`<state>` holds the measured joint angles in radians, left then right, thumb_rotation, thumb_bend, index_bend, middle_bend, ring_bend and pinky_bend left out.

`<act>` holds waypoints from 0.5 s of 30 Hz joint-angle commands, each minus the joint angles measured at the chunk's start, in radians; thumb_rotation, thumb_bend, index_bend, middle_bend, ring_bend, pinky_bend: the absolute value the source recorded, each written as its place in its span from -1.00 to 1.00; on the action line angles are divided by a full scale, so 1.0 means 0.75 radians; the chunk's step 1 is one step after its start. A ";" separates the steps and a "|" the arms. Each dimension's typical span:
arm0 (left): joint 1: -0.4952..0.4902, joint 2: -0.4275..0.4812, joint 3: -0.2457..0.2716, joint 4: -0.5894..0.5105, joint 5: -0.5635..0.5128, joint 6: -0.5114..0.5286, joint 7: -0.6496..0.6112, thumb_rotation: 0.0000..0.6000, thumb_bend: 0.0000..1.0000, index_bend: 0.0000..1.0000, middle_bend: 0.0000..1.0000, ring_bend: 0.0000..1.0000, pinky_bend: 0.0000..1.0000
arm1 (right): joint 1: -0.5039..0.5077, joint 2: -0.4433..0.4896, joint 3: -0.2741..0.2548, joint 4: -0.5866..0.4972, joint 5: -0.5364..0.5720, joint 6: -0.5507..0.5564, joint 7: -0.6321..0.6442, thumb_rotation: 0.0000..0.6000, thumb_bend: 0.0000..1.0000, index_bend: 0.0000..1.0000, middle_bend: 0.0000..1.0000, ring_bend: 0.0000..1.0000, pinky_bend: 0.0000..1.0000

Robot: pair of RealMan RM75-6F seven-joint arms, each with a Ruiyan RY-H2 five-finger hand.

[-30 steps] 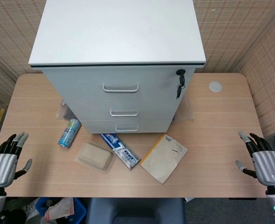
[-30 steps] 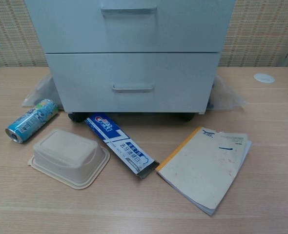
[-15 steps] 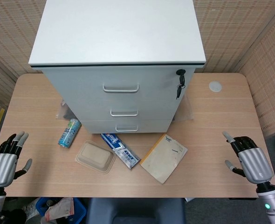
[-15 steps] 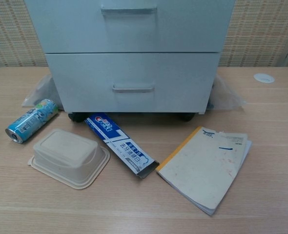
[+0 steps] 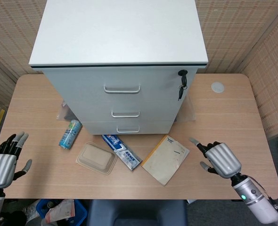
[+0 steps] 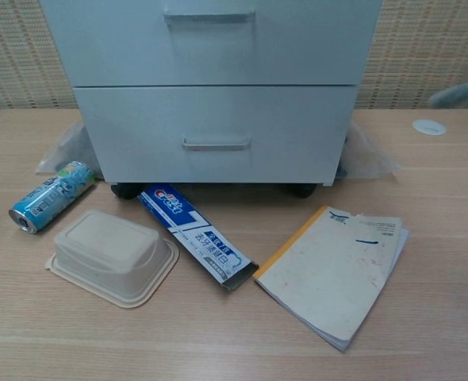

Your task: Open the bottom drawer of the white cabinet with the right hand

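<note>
The white cabinet (image 5: 120,52) stands at the back of the table, its three drawers closed. Its bottom drawer (image 6: 216,135) has a metal handle (image 6: 216,144) and, in the head view, is the lowest front, its handle (image 5: 128,129) showing. My right hand (image 5: 218,158) hovers over the table right of the notebook, fingers spread and holding nothing; one fingertip (image 6: 454,94) shows at the right edge of the chest view. My left hand (image 5: 4,162) stays at the table's front left corner, fingers apart and empty.
In front of the cabinet lie a blue can (image 6: 50,196), a beige lidded box (image 6: 111,255), a toothpaste box (image 6: 196,236) and a notebook (image 6: 335,272). Keys (image 5: 181,87) hang from the cabinet's lock. A white disc (image 5: 217,87) sits at the back right.
My right hand has moved left and inward from the table's right edge toward the notebook, and its fingertip has entered the chest view. The left hand and objects are unchanged.
</note>
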<state>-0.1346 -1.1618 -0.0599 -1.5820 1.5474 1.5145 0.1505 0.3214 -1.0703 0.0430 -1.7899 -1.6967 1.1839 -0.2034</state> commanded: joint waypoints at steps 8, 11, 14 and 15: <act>0.004 -0.001 0.005 0.010 0.001 0.003 -0.013 1.00 -0.35 -0.86 -0.80 -0.82 -0.62 | 0.239 -0.106 0.113 -0.081 0.197 -0.298 -0.201 1.00 -0.17 -0.68 0.54 0.54 0.61; 0.006 -0.002 0.006 0.018 0.001 0.008 -0.020 1.00 -0.35 -0.86 -0.80 -0.83 -0.62 | 0.295 -0.148 0.143 -0.076 0.253 -0.348 -0.258 1.00 -0.11 -0.67 0.61 0.61 0.64; 0.009 -0.001 0.008 0.024 -0.001 0.007 -0.024 1.00 -0.35 -0.86 -0.80 -0.83 -0.62 | 0.349 -0.178 0.166 -0.078 0.314 -0.397 -0.315 1.00 0.00 -0.68 0.64 0.65 0.64; 0.008 0.001 0.009 0.024 0.000 0.006 -0.026 1.00 -0.35 -0.86 -0.80 -0.83 -0.62 | 0.365 -0.188 0.172 -0.076 0.330 -0.408 -0.331 1.00 0.05 -0.68 0.64 0.65 0.64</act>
<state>-0.1285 -1.1613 -0.0534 -1.5639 1.5475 1.5193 0.1311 0.5805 -1.1985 0.1611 -1.8468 -1.4643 0.8923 -0.4363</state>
